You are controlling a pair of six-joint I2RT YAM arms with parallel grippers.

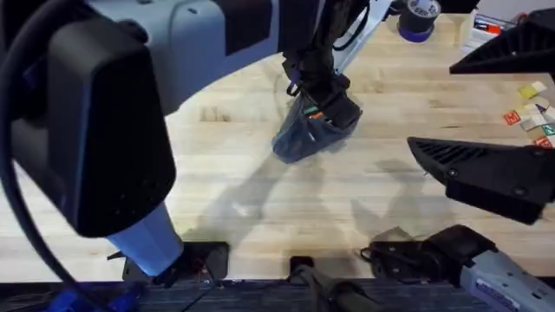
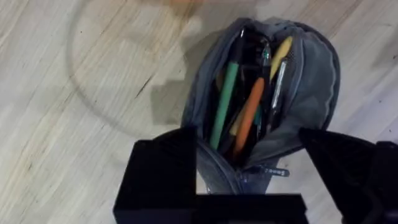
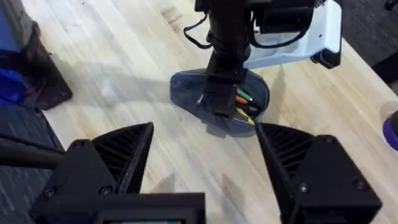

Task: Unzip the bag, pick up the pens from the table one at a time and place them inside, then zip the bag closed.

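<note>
Left gripper [image 2: 249, 171] agape; right gripper [image 3: 205, 168] likewise

The grey bag [image 2: 311, 81] lies unzipped on the table [image 2: 74, 137], green and orange pens [image 2: 239, 109] inside.

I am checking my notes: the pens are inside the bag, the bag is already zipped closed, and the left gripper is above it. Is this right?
Not quite. The bag is not zipped closed; its zipper is open and the pens show through the opening, as the left wrist view shows. The rest holds: the pens are inside, and the left gripper is above the bag.
</note>
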